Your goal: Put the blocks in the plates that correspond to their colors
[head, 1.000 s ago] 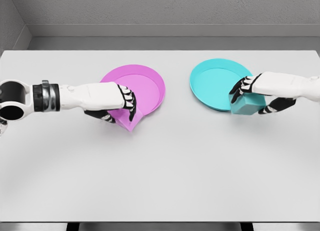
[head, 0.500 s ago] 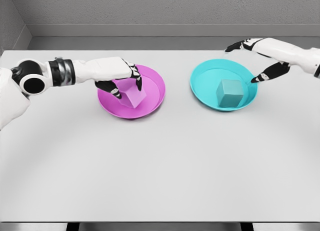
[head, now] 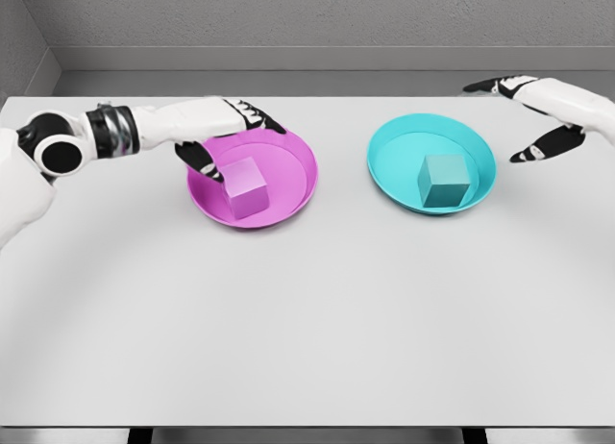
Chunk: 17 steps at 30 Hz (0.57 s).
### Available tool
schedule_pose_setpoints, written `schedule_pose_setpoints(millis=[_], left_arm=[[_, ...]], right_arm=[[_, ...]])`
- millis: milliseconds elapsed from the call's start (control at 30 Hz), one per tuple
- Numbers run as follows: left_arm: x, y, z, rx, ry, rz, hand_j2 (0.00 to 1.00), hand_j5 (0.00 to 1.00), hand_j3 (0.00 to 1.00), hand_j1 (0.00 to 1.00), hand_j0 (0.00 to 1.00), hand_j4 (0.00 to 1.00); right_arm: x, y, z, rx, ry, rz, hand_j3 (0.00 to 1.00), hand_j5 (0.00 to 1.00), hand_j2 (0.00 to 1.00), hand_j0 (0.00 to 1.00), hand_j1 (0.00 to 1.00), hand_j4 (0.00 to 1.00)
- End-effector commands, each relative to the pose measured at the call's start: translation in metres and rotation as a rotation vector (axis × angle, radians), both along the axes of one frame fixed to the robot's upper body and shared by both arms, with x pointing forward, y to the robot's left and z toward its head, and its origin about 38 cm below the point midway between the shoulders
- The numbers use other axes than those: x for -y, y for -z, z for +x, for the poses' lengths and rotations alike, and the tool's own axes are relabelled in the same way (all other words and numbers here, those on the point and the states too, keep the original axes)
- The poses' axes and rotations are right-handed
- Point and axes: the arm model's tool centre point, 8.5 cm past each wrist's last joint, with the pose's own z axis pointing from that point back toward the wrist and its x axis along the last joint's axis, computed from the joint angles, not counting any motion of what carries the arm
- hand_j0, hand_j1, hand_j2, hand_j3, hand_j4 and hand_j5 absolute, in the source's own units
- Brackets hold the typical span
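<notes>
You had both placements done: the pink block (head: 246,187) sat in the pink plate (head: 292,196), just below your spread, empty left hand (head: 222,135); the teal block (head: 443,180) lay in the teal plate (head: 388,170), apparently clear of your splayed right hand (head: 539,113).

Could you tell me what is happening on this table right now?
A two-armed humanoid is sorting blocks by colour. The pink cube sits in the round pink plate, and the teal cube sits in the round teal plate. The left robot hand hovers open at the pink plate's rim; the right robot hand is open beside the teal plate. Neither holds anything.
</notes>
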Motion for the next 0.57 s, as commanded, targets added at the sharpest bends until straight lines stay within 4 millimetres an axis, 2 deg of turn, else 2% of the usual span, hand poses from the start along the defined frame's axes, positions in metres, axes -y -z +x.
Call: schedule_pose_setpoints(millis=[0,33,67,133,167,200,267,533], left_arm=[[-0.012,-0.009,0.001,0.017,-0.019,-0.015,1.00,1.00,1.00,1.00,1.00,1.00],[-0.016,-0.007,0.000,0.013,-0.025,-0.010,1.00,1.00,1.00,1.00,1.00,1.00],[-0.033,-0.009,0.000,0.016,-0.053,0.012,1.00,1.00,1.00,1.00,1.00,1.00],[-0.086,-0.019,-0.003,0.032,-0.148,0.048,1.00,1.00,1.00,1.00,1.00,1.00],[-0.112,-0.018,-0.008,0.026,-0.197,0.060,1.00,1.00,1.00,1.00,1.00,1.00],[-0.131,-0.014,-0.015,0.002,-0.235,0.034,1.00,1.00,1.00,1.00,1.00,1.00],[-0.154,-0.007,-0.024,-0.032,-0.277,0.025,1.00,1.00,1.00,1.00,1.00,1.00],[-0.161,0.003,-0.026,-0.057,-0.301,0.029,1.00,1.00,1.00,1.00,1.00,1.00]], right_arm=[[0.004,-0.004,0.000,0.011,0.013,0.004,1.00,1.00,1.00,1.00,1.00,1.00],[0.005,-0.004,0.000,0.012,0.016,-0.009,1.00,1.00,1.00,1.00,1.00,1.00],[0.005,-0.005,0.001,0.016,0.019,-0.012,1.00,1.00,1.00,1.00,1.00,1.00],[0.007,-0.005,0.001,0.020,0.024,-0.021,1.00,1.00,1.00,1.00,1.00,1.00],[0.007,-0.006,0.001,0.022,0.025,-0.022,1.00,1.00,1.00,1.00,1.00,1.00],[0.007,-0.007,0.001,0.024,0.028,-0.027,1.00,1.00,1.00,1.00,1.00,1.00],[0.007,-0.007,0.001,0.026,0.028,-0.028,1.00,1.00,1.00,1.00,1.00,1.00],[0.009,-0.009,0.001,0.029,0.031,-0.031,1.00,1.00,1.00,1.00,1.00,1.00]])
